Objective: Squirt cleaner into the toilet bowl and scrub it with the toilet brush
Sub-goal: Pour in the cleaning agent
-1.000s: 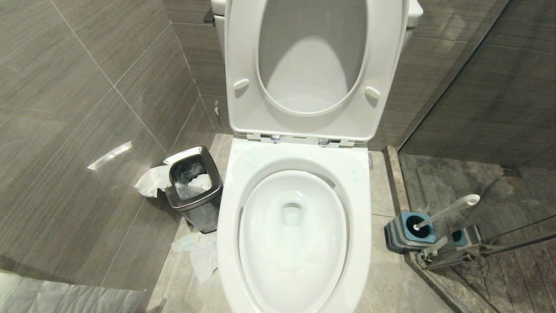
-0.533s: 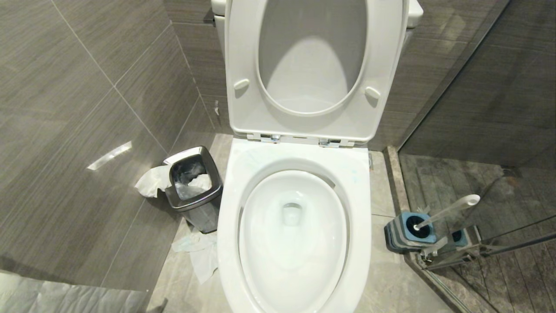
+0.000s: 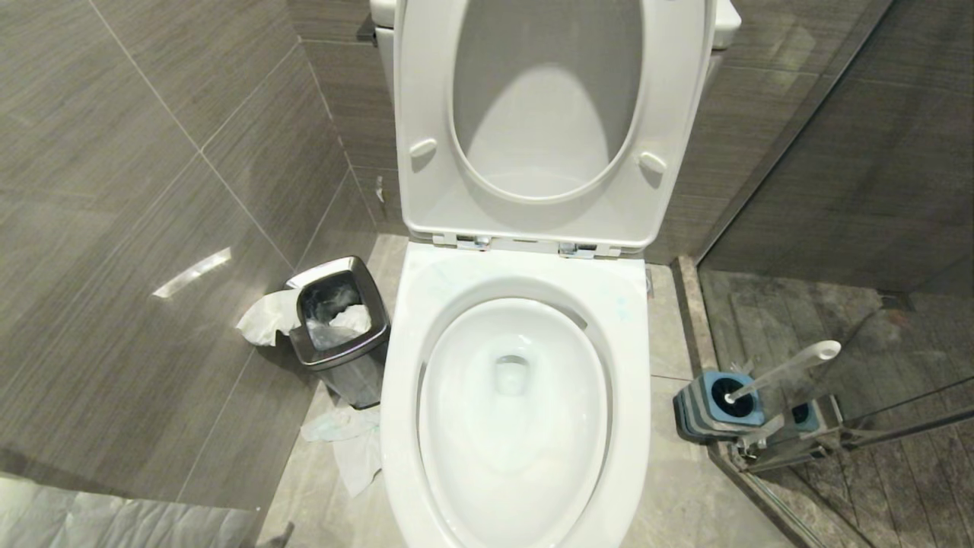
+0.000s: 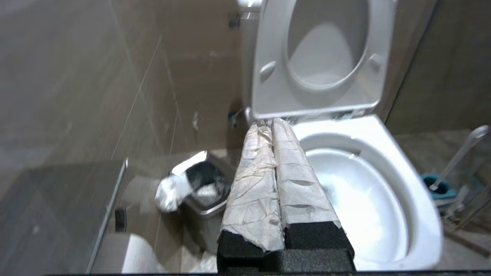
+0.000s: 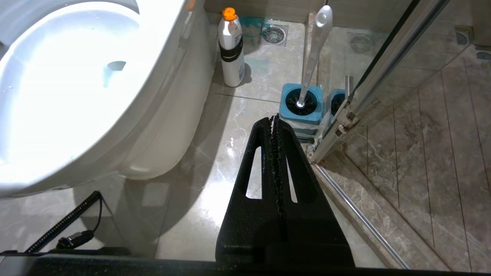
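Note:
The white toilet bowl [image 3: 411, 365] fills the middle of the head view, with seat and lid raised. Faint turquoise specks of cleaner [image 3: 622, 308] mark its rim. To its right, on the floor, the toilet brush [image 3: 784, 369] leans in its blue holder [image 3: 711, 415]. Neither gripper shows in the head view. My left gripper [image 4: 270, 122], its fingers wrapped in white paper, is shut and empty, held well short of the left rear of the toilet bowl [image 4: 387, 153]. High over the floor tiles, my right gripper [image 5: 273, 117] is shut and empty, well short of the toilet brush [image 5: 311, 57] and holder [image 5: 301, 115].
A steel waste bin [image 3: 338, 327] with tissue stands left of the toilet, and more tissue [image 3: 350, 449] lies on the floor. A white bottle with an orange cap [image 5: 231, 50] stands by the toilet's right side. A glass shower door frame [image 5: 368, 76] runs beside the holder. A coiled black cable [image 5: 65, 226] lies on the floor.
The white-covered shape in the lower left corner of the head view has hardly moved. The toilet, brush and bin have not moved.

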Tool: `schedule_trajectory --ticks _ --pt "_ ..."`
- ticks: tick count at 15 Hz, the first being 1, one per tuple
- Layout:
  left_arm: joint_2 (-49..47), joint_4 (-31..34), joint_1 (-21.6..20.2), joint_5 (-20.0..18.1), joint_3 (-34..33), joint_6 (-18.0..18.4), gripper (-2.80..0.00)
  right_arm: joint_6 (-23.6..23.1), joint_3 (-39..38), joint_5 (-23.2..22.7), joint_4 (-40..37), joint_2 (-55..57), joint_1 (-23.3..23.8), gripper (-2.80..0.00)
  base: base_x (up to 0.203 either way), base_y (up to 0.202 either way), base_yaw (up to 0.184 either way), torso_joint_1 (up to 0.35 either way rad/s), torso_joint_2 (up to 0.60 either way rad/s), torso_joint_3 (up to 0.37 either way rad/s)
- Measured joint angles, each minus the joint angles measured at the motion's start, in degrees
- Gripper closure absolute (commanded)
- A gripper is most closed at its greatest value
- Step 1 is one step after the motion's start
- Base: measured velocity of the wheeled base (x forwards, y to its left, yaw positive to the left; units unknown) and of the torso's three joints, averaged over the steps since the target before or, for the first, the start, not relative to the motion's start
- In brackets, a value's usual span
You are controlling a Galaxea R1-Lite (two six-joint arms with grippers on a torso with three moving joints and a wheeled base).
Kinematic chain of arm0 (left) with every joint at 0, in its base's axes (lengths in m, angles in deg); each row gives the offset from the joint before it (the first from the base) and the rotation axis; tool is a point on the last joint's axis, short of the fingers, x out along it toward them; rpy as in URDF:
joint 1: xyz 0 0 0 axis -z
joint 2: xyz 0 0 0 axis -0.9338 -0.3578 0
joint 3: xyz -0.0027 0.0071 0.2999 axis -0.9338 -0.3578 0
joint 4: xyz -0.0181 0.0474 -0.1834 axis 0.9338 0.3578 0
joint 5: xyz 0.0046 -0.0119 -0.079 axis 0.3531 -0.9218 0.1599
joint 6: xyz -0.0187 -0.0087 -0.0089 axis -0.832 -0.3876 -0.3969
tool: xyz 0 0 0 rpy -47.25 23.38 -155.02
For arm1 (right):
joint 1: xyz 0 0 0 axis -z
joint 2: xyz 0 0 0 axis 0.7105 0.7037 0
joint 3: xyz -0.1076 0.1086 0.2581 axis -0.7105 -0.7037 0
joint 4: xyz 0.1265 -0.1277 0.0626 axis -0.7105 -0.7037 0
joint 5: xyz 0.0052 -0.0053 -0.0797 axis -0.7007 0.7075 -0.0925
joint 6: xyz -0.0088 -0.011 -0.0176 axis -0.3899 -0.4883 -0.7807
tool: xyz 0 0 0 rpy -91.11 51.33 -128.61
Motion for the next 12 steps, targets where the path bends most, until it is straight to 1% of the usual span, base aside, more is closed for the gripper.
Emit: schedule_trajectory --ticks 2,5,6,7,9,11,12 --pt "0.1 -8.4 0.0 2.0 -9.6 0.5 0.00 0.0 0.0 0.0 0.0 0.0 0.0 0.00 0.000 0.000 0.000 0.000 0.00 0.000" --pt "0.2 -24.2 0.0 5.3 -24.6 1.3 0.00 0.0 0.0 0.0 0.0 0.0 0.0 0.00 0.000 0.000 0.000 0.000 0.00 0.000" --pt "0.2 -28.6 0.0 6.2 -28.0 1.9 0.00 0.0 0.0 0.0 0.0 0.0 0.0 0.00 0.000 0.000 0.000 0.000 0.00 0.000" --pt "0.2 -30.3 0.0 6.5 -29.6 2.4 0.00 0.0 0.0 0.0 0.0 0.0 0.0 0.00 0.000 0.000 0.000 0.000 0.00 0.000" --pt "0.2 -27.2 0.0 7.3 -30.8 2.8 0.00 0.0 0.0 0.0 0.0 0.0 0.0 0.00 0.000 0.000 0.000 0.000 0.00 0.000" --pt "0.2 -22.5 0.0 8.4 -31.2 4.0 0.00 0.0 0.0 0.0 0.0 0.0 0.0 0.00 0.000 0.000 0.000 0.000 0.00 0.000" --pt "0.2 -19.9 0.0 9.5 -31.3 4.5 0.00 0.0 0.0 0.0 0.0 0.0 0.0 0.00 0.000 0.000 0.000 0.000 0.00 0.000"
